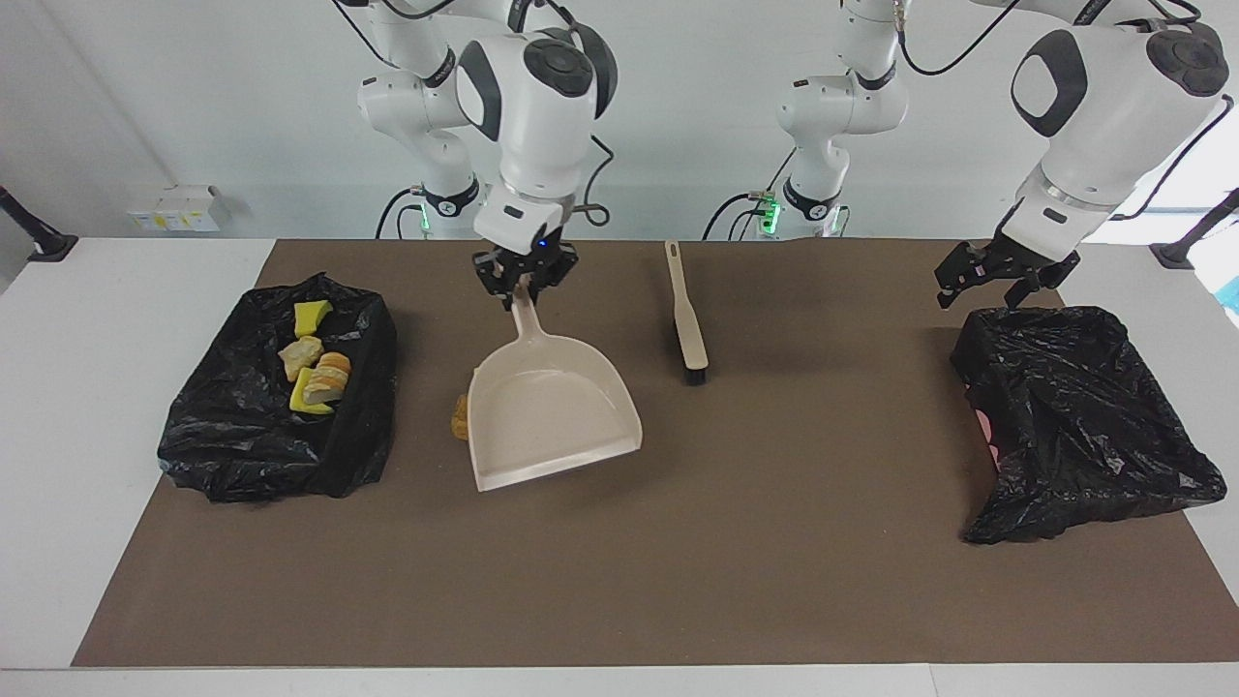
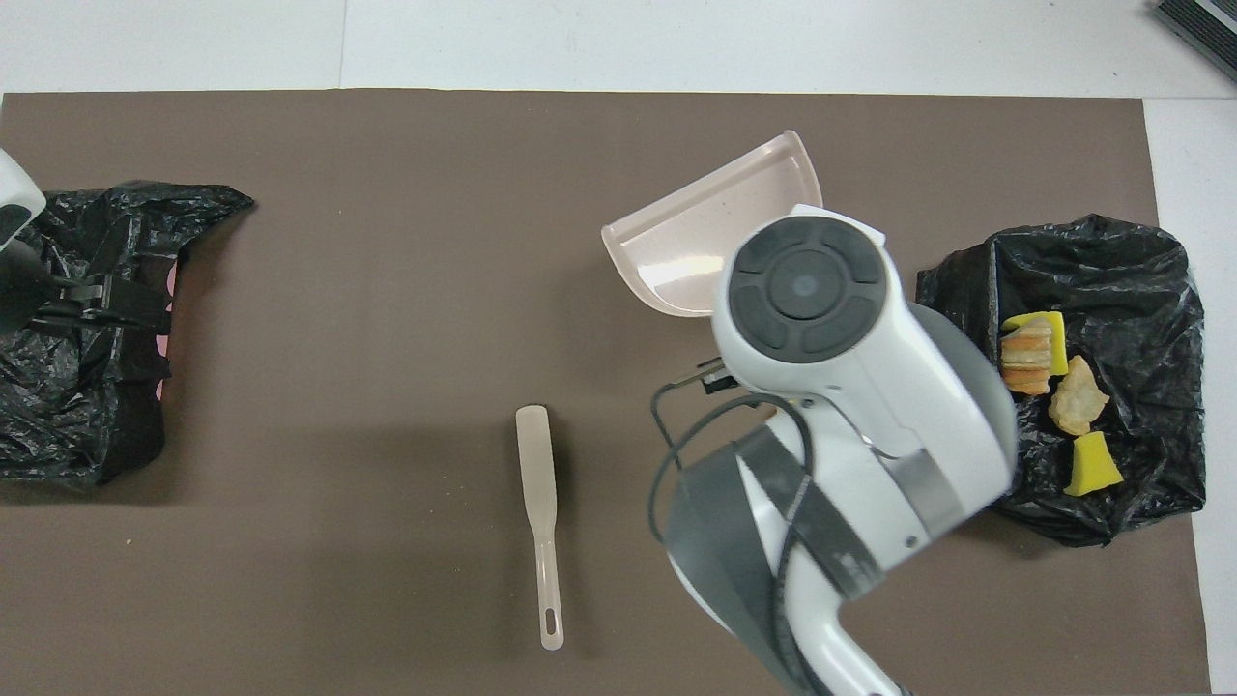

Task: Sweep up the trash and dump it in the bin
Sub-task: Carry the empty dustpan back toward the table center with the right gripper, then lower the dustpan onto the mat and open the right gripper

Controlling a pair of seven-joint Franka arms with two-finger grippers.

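Trash: four bits point(image 1: 312, 360) — yellow sponge chunks, tan bread lumps — inside black bag-lined bin point(image 1: 247, 455) at right arm's end of surface point(image 1: 678, 581). One orange-brown lump point(image 1: 458, 418) on surface just beside dustpan point(image 1: 552, 416), partly hidden by its rim; other bits not visible. Right end effector point(image 1: 524, 281) clenched on dustpan handle, pan over mat between bin and brush point(image 1: 685, 312). Brush lying on surface, nearer robots. Left end effector point(image 1: 997, 281) released, fingers apart, over edge of second black bag point(image 1: 1074, 426) at left arm's end.

Trash point(image 1: 312, 368) in bin point(image 1: 242, 455), brush point(image 1: 685, 315) beside dustpan point(image 1: 552, 416) (midtable)
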